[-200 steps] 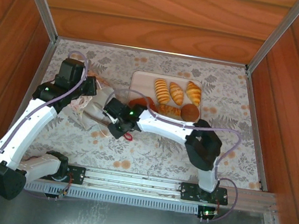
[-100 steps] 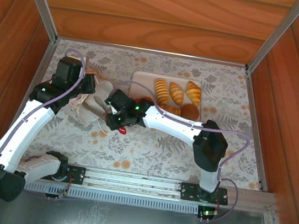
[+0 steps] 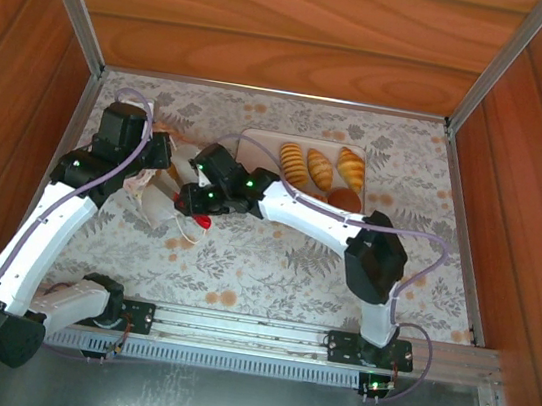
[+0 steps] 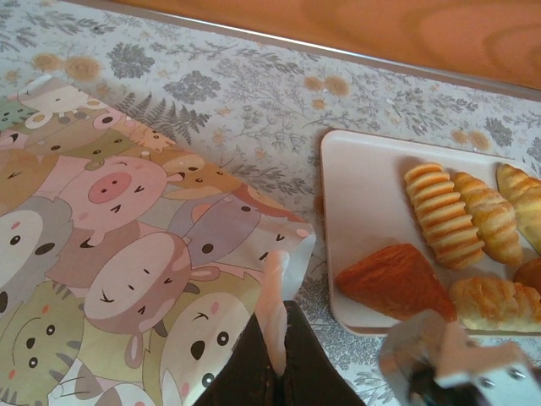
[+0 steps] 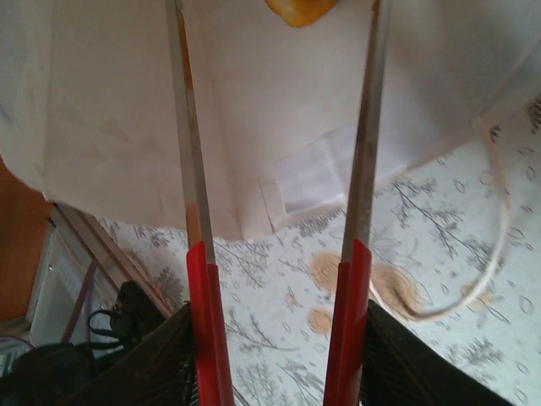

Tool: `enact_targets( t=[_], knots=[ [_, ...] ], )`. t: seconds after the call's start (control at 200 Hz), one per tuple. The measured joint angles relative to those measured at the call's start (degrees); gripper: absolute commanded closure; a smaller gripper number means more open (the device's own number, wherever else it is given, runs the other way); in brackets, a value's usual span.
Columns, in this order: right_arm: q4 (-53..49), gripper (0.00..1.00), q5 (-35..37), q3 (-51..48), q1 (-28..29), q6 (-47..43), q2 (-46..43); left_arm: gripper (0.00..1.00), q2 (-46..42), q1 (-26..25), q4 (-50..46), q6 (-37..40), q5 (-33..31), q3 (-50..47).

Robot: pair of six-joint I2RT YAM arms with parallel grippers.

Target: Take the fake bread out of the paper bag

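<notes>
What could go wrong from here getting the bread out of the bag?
The right gripper is open against the paper bag, a fake bread near its tips; closing may pinch paper too. The left gripper pinches just the bag's edge, which might slip. The cord handle by the right fingers could snag.

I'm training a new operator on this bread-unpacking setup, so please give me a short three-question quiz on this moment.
1. True or false: the left hand pinches an edge of the paper bag.
2. The fake bread already out lies on: A) the beige tray, B) a blue plate, C) a wire basket.
3. Are the fingers of the right hand apart or together?
Key: 1 true; 2 A; 3 apart.
</notes>
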Motion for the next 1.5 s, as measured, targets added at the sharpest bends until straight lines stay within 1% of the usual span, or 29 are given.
enact_targets(
  t=[0.155,0.355,0.44,0.52,0.65,0.795,0.87,0.96,1.08,1.159,1.249,1.319,1.499],
  knots=[
    [-1.9,0.48,0.1,5.1,0.1,0.4,4.4,1.0,0.0,0.0,0.0,0.0,0.0,0.3],
    [-7.7,0.46,2.2,13.1,0.1,-0.9,9.8,1.0,0.0,0.0,0.0,0.0,0.0,0.3],
    [-9.0,0.5,2.2,15.6,0.2,-1.6,11.4,1.0,0.0,0.0,0.0,0.0,0.0,0.3],
    [-10.0,0.57,2.6,17.5,0.4,-2.2,12.7,1.0,0.0,0.0,0.0,0.0,0.0,0.3],
    [-11.7,0.61,3.6,17.9,0.5,-2.8,13.3,1.0,0.0,0.0,-0.2,0.0,0.0,0.3],
    [-12.9,0.5,4.5,17.9,0.5,-4.2,13.3,1.0,0.0,0.0,-0.3,0.0,0.0,0.3],
    [-11.5,0.44,4.6,16.2,0.7,-5.6,12.9,1.0,0.0,0.0,-0.3,0.0,0.0,0.3],
    [-8.8,0.37,4.9,10.2,1.2,-8.3,11.0,1.0,0.0,0.0,-0.3,0.0,0.0,0.3],
    [-5.8,0.28,7.9,0.7,3.3,-12.3,8.2,1.0,0.0,0.0,-0.2,0.0,0.0,0.2],
    [-4.0,0.26,10.1,-3.5,5.6,-15.6,7.3,1.0,0.1,0.0,-0.3,0.0,0.1,-0.2],
    [-2.7,0.25,11.6,-4.9,7.7,-18.8,7.5,1.0,0.3,0.0,-0.3,0.0,0.3,-0.7],
    [-1.7,0.21,12.6,-4.6,9.1,-21.1,7.5,1.0,0.5,0.0,-0.3,0.0,0.3,-1.0],
    [-1.9,0.21,16.7,0.1,9.4,-23.7,10.5,1.0,0.4,0.0,-0.3,0.0,0.4,-1.0]
  ],
)
